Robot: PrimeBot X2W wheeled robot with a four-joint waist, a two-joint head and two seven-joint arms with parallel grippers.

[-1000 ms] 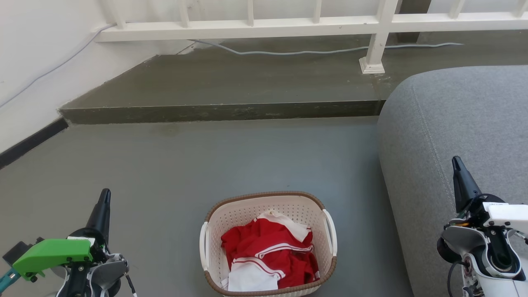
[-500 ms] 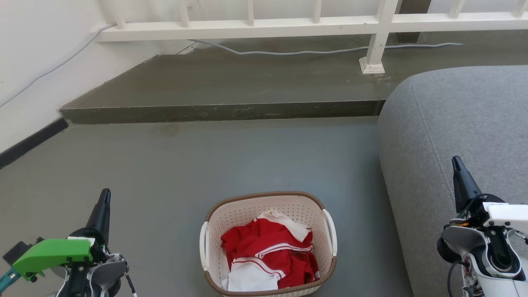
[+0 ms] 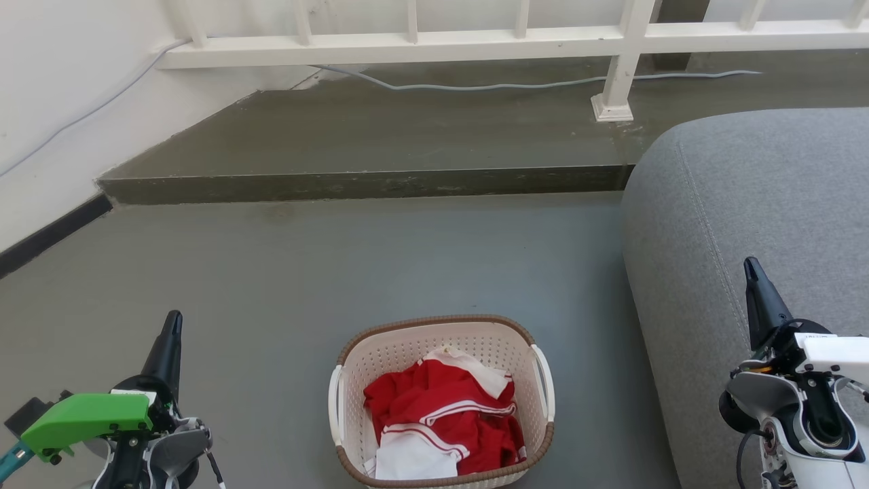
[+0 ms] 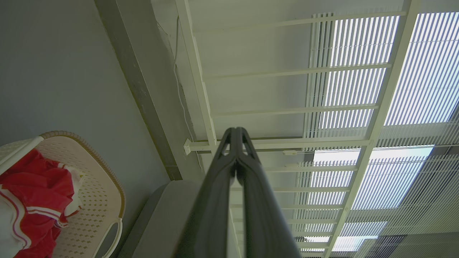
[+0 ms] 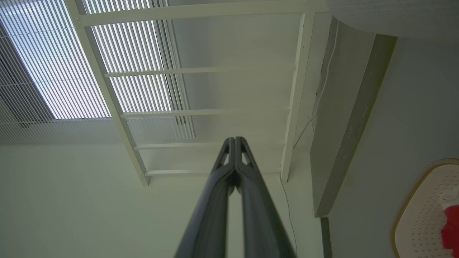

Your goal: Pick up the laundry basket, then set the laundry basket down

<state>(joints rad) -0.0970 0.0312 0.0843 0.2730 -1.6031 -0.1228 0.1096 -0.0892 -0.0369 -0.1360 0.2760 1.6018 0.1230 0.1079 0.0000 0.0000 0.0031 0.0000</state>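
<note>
Nothing has moved since the earlier frames: both arms, the basket and the camera itself sit exactly as they did a second ago.

From the head view, the laundry basket (image 3: 407, 350) stands upright on the grey floor (image 3: 271, 272) at the bottom centre, between the two arms and well apart from each. Its brown rim runs all the way round, and a white handle (image 3: 335, 406) shows on each side. Inside lies a crumpled heap of red and white clothes (image 3: 441, 414), below the rim.

The left hand (image 3: 174, 318) hangs at the lower left, fingers pointing up the view; in the left wrist view its two dark fingers (image 4: 215, 200) meet at the tips, closed on nothing. The right hand (image 3: 749, 261) hangs at the lower right in front of a grey sofa (image 3: 747, 183), and the right wrist view shows its fingers (image 5: 211, 208) pressed together in the same way, also empty. Neither hand touches the basket.

The sofa's rounded end lies just to the right of the basket. Beyond the basket, the floor meets a low darker step (image 3: 380, 136). A white railing (image 3: 475, 41) stands on that step, and a pale cable (image 3: 475, 86) trails along it below the rail.
</note>
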